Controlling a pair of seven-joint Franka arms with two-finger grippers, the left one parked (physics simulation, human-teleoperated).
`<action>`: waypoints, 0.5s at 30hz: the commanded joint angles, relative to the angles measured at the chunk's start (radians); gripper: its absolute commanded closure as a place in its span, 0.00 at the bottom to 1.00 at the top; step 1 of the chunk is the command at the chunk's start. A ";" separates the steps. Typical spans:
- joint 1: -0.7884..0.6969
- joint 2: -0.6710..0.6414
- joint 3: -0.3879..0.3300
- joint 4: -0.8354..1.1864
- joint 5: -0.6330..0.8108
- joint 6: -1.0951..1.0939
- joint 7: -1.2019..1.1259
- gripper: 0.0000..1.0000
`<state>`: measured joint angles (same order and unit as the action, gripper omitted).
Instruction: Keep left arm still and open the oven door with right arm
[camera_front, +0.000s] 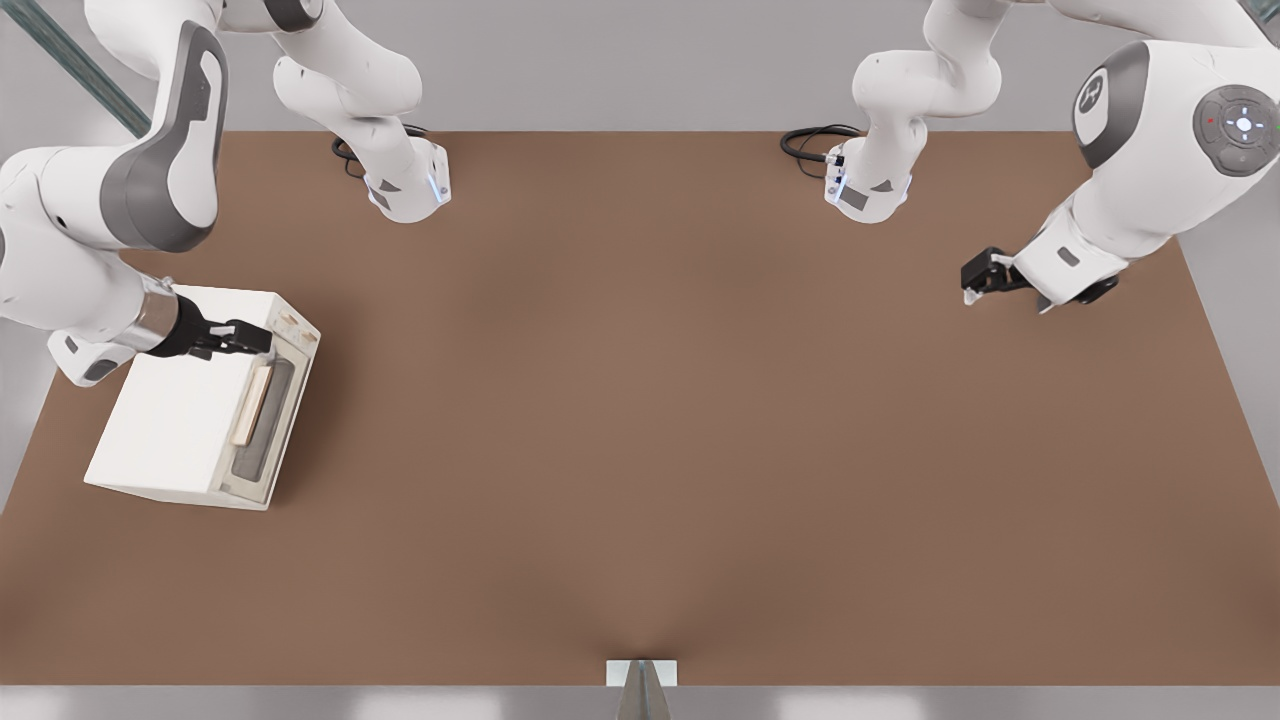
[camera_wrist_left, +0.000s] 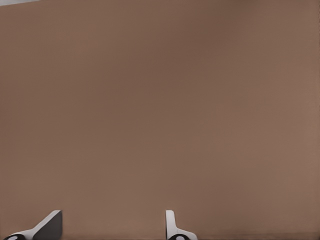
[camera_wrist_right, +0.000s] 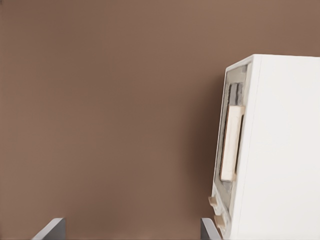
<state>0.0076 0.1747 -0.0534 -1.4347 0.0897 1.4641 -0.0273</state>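
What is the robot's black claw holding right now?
Nothing. The gripper is open above the oven's top front edge, near the oven door, and its fingers have only brown table between them.

Beyond the pincer (camera_front: 262, 338), fingers spread over the oven (camera_front: 175, 415), bare tabletop (camera_front: 640, 420) lies open; the door's handle (camera_front: 251, 404) stands just below it.
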 joint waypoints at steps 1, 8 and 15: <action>0.000 -0.001 0.000 0.000 0.002 -0.011 -0.025 0.00; 0.081 0.100 0.009 -0.019 -0.280 -0.030 -0.034 0.79; 0.147 0.298 0.007 -0.067 -0.752 0.052 0.029 0.79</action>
<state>0.1540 0.4671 -0.0458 -1.5006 -0.5104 1.4758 -0.0368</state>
